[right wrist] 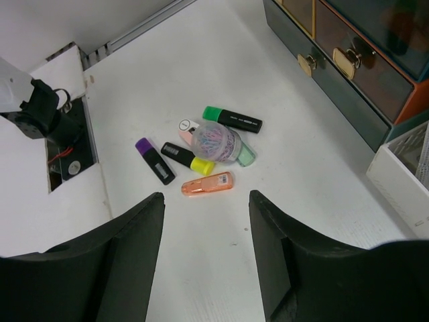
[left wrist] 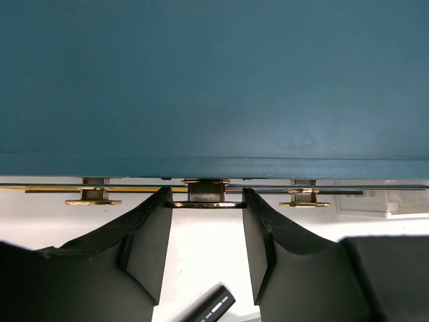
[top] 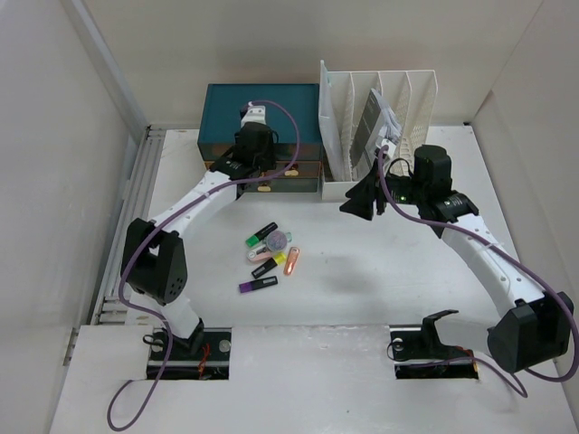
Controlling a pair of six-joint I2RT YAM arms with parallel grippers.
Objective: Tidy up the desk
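Your left gripper [left wrist: 206, 201] straddles the gold handle [left wrist: 206, 190] of the teal drawer box [left wrist: 214, 80]. I cannot tell if it's clamped, and a crooked pull could slip. Highlighters [right wrist: 208, 182] litter the mid-tabletop [right wrist: 221, 40] beneath your arms. Your right gripper [right wrist: 206, 196] hangs open and empty.

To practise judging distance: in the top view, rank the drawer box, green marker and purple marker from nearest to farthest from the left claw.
1. Drawer box, right at the left claw.
2. Green marker, far end of the pile.
3. Purple marker, pile's near end.
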